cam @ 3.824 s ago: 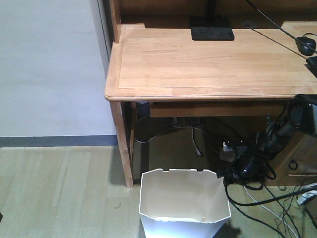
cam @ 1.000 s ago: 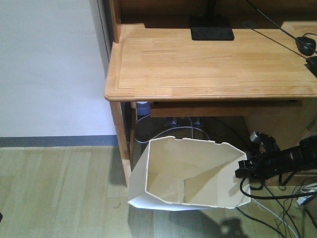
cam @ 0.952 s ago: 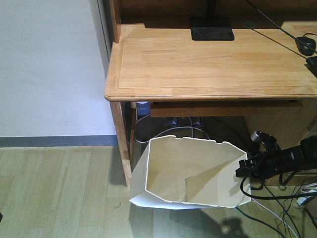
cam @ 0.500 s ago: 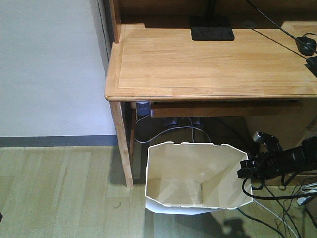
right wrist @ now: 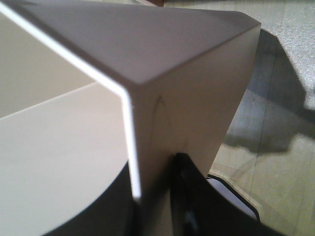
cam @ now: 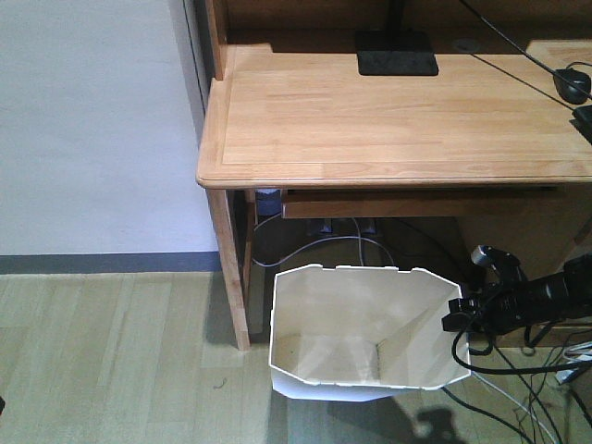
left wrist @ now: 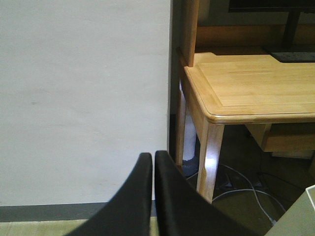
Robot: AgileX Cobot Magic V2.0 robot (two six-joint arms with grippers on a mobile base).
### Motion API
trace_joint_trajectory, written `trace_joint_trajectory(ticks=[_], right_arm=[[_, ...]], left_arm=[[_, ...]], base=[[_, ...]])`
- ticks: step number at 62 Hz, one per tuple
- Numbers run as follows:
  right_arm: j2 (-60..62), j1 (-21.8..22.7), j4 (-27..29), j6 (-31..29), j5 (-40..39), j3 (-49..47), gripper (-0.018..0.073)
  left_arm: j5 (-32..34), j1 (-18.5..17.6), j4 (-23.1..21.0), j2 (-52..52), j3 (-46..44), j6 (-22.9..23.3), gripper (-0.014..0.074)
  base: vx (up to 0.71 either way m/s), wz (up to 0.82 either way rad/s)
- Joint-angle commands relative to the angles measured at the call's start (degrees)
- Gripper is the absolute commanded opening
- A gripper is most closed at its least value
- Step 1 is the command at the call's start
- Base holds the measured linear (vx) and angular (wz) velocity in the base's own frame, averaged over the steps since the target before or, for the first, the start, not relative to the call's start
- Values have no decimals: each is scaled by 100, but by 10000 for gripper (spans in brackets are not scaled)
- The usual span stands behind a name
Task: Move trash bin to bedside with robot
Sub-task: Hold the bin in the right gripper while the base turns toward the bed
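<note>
One trash bin [cam: 351, 314] tipped and lifted off the floor [cam: 111, 351], right rim pinched by the right pincer [cam: 460, 313] — left pincer [left wrist: 153, 164] pressed together, apart from it. Behind, one bench [cam: 388, 120] — cables [cam: 314, 245] beneath, one black stand base [cam: 396, 53] on top.

A white wall [cam: 92, 129] is being bordered at its foot by a grey baseboard [cam: 102, 263], below which pale wood-plank floor [cam: 111, 351] is being shown. A light wooden desk [cam: 388, 111] is being seen just beside the wall, with a black stand base [cam: 396, 54] being carried at its back edge. Cables [cam: 324, 242] are being shaded under the desktop, where the floor is being darkened.
</note>
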State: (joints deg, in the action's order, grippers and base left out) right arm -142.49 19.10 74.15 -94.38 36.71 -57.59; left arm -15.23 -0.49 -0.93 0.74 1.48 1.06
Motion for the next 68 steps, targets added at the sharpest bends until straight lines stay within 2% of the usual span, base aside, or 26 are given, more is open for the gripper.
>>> trace_joint_trajectory(ticks=[1,33,68], right_arm=[[417,21,222,-70,1410,-38,-5],[417,21,222,-70,1410,-38,-5],[417,21,222,-70,1424,-38,-5]], left_arm=[[398,-34,-13,71,107,25,-6],[398,-34,-13,71,107,25,-6],[398,-34,-13,71,107,25,-6]], base=[[-1,3],[-3,12],[-6,37]])
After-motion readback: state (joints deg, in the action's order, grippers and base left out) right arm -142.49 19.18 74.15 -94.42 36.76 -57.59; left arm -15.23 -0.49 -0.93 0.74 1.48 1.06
